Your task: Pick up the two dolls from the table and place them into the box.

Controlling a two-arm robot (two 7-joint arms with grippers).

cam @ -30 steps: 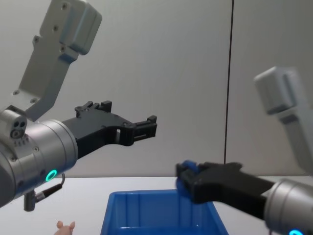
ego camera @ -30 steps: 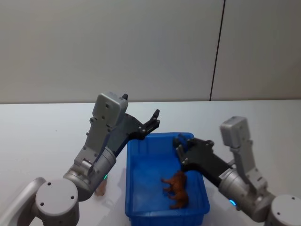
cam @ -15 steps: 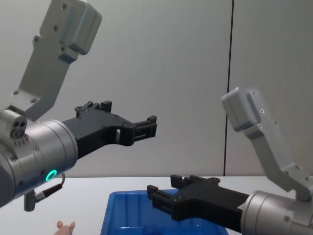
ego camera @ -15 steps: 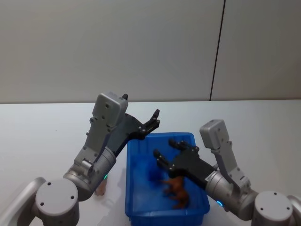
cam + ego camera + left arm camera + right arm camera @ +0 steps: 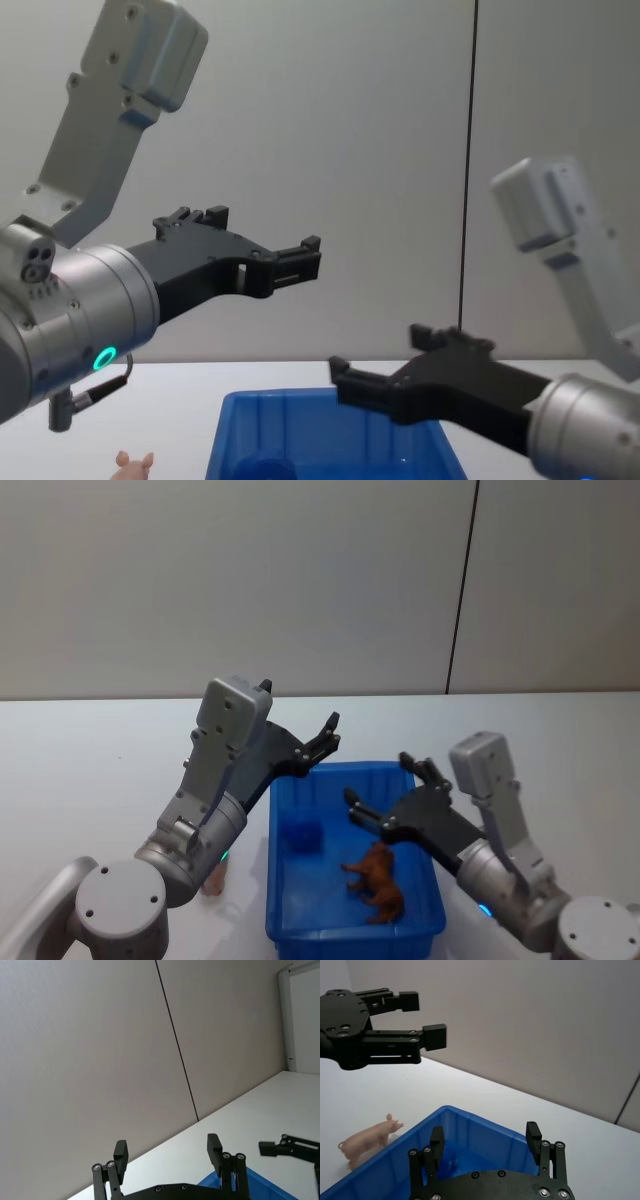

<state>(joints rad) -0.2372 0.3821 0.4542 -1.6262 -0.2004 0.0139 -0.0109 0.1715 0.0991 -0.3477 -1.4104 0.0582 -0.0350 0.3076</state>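
In the box (image 5: pixel 308 892) lies the reddish-brown doll (image 5: pixel 378 878)

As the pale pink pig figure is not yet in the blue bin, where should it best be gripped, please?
Across the trunk of the pale pink pig-like figure, from above, likely with the left gripper: it stands upright on the white tabletop beside the blue plastic bin, its legs thin.

2 arms raised forward, left gripper (image 5: pixel 328 735) and right gripper (image 5: pixel 378 778) fingers (image 5: pixel 533 1135) apart.

One doll (image 5: pixel 376 878) lies in box (image 5: pixel 350 942) (other doll (image 5: pixel 367 1141) left).
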